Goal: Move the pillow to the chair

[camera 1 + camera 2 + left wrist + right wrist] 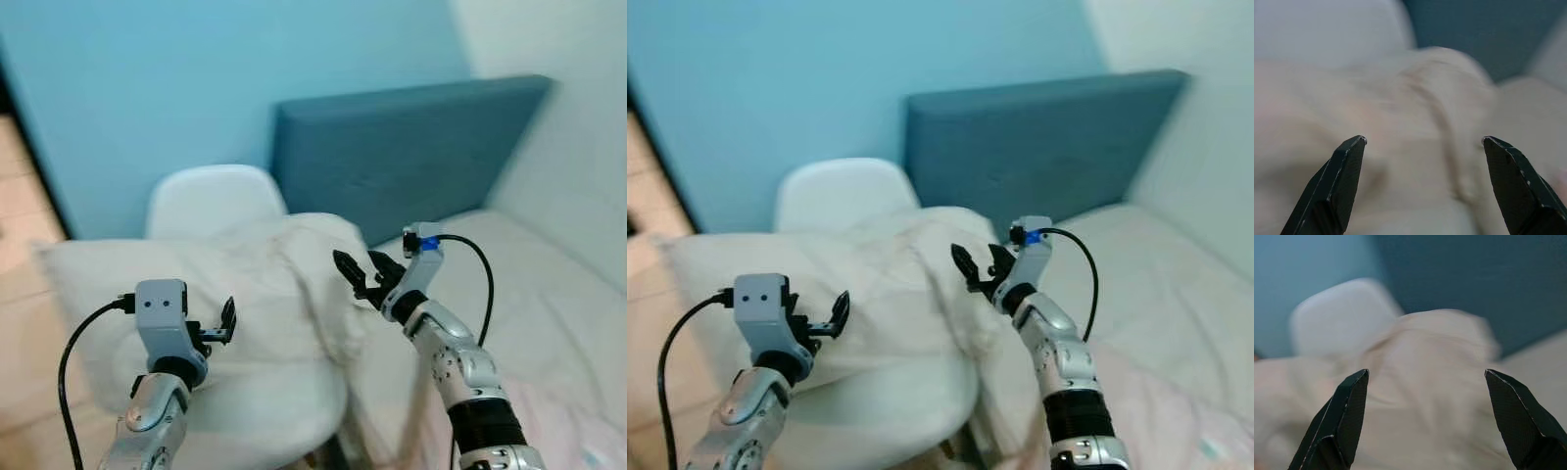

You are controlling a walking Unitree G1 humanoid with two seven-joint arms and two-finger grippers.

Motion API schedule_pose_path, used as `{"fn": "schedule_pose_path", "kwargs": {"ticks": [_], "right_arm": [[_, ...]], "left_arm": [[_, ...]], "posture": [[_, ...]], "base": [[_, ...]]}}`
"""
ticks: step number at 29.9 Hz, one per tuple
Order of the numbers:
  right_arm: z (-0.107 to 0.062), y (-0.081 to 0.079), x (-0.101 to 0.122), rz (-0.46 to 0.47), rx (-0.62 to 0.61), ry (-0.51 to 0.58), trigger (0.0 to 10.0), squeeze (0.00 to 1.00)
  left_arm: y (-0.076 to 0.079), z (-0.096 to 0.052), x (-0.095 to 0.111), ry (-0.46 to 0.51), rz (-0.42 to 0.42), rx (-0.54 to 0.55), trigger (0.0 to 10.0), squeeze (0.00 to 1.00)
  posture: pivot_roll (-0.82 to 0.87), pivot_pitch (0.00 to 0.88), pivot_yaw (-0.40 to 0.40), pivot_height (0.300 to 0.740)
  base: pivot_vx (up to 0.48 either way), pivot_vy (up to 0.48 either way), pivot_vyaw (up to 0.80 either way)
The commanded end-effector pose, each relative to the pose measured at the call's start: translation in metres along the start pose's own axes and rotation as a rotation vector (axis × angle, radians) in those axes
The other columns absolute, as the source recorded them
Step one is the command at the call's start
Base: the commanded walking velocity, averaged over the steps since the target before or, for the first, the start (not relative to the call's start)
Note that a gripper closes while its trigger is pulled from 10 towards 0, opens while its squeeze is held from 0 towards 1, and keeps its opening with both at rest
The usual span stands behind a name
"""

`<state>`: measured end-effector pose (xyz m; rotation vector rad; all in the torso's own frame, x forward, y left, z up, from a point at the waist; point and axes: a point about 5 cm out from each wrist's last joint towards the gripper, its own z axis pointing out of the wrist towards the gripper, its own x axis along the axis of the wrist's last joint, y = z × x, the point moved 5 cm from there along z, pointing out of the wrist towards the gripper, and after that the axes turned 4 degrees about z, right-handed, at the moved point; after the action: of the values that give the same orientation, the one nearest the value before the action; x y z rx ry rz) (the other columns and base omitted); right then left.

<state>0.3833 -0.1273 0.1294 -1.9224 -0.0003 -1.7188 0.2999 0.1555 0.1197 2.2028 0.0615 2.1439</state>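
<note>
The pillow [225,294] lies draped over the seat of the white chair [211,201] beside the bed [558,294], and both the left hand [220,323] and the right hand [364,269] hover above it with fingers spread apart, gripping nothing, probably because it already rests there.

One pillow [245,294], one chair [211,201], one bed [549,294], two tools.

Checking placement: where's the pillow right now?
In the left eye view the pillow lies draped across the white chair at centre-left, beside the bed, with the open left hand and right hand near it.
</note>
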Motion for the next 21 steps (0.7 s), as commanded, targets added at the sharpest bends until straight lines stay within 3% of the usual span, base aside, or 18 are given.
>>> {"fn": "schedule_pose_path", "kwargs": {"ticks": [1, 6, 21], "right_arm": [[0.000, 0.002, -0.007, 0.011, -0.016, -0.027, 10.0, 0.00], [0.000, 0.002, -0.007, 0.010, -0.021, -0.027, 10.0, 0.00], [-0.006, 0.024, -0.009, 0.021, -0.158, -0.031, 10.0, 0.00]], "left_arm": [[0.000, 0.000, -0.001, 0.003, -0.010, 0.002, 10.0, 0.00], [0.000, 0.001, -0.001, 0.002, -0.010, 0.001, 10.0, 0.00], [0.001, 0.002, -0.001, 0.006, 0.018, -0.008, 10.0, 0.00]], "posture": [[-0.03, 0.000, -0.115, 0.740], [-0.04, 0.000, -0.116, 0.740], [-0.04, 0.000, -0.107, 0.740]], "base": [[0.000, 0.000, -0.75], [0.000, 0.000, -0.75], [0.000, 0.000, -0.75]]}}
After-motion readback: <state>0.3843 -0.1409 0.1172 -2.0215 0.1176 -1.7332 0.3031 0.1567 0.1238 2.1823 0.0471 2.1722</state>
